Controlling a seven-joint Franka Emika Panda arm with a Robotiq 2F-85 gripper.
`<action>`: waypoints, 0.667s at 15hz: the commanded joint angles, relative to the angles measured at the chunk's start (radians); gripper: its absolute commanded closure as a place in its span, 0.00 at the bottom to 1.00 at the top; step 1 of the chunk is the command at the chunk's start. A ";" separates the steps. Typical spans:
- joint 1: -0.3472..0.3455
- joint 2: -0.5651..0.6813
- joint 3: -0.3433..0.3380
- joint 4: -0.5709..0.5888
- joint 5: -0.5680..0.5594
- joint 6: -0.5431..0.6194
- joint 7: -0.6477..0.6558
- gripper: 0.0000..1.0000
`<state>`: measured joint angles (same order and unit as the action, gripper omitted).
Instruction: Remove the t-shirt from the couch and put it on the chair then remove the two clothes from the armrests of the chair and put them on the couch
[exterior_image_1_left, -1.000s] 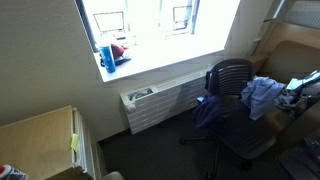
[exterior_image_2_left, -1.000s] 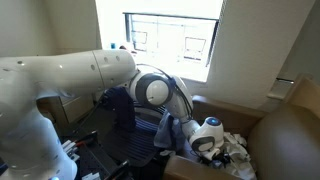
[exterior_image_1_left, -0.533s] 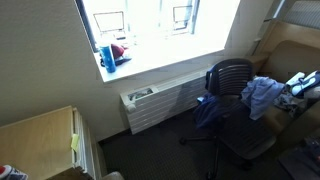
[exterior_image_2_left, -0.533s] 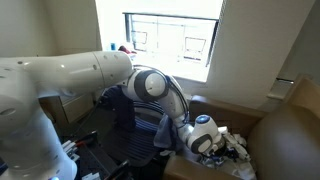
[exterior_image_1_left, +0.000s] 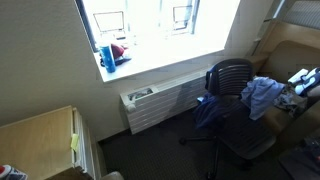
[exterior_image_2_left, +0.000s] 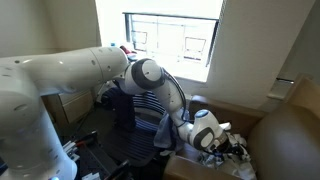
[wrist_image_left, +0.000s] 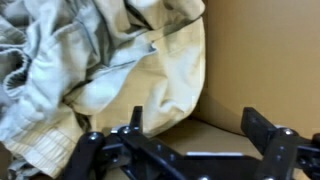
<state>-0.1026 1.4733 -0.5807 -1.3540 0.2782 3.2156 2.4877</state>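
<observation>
Daylight pours through the window (exterior_image_1_left: 140, 20) across the room from me, so bright that the panes wash out to white. It sits in a deep recess with a pale sill (exterior_image_1_left: 175, 55), and a blue item (exterior_image_1_left: 107, 55) stands at one end of the sill. The wall (exterior_image_1_left: 40, 60) around it is plain beige and shadowed. A white radiator (exterior_image_1_left: 160, 105) stands under the sill. The floor (exterior_image_1_left: 150, 155) is dark, and a light wooden cabinet (exterior_image_1_left: 35, 135) fills a lower corner.

Cream t-shirt (wrist_image_left: 110, 80), tan couch (wrist_image_left: 262, 60), black chair (exterior_image_1_left: 232, 73), pale blue cloth (exterior_image_1_left: 262, 95), and seemingly a navy cloth (exterior_image_1_left: 210, 111).
</observation>
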 joint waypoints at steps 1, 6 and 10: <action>-0.194 -0.087 0.264 0.066 -0.052 -0.047 -0.220 0.00; -0.220 -0.083 0.300 0.078 0.015 -0.050 -0.307 0.00; -0.301 -0.078 0.415 0.094 -0.025 -0.004 -0.390 0.00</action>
<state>-0.3298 1.3823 -0.2705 -1.2970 0.2481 3.2212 2.2204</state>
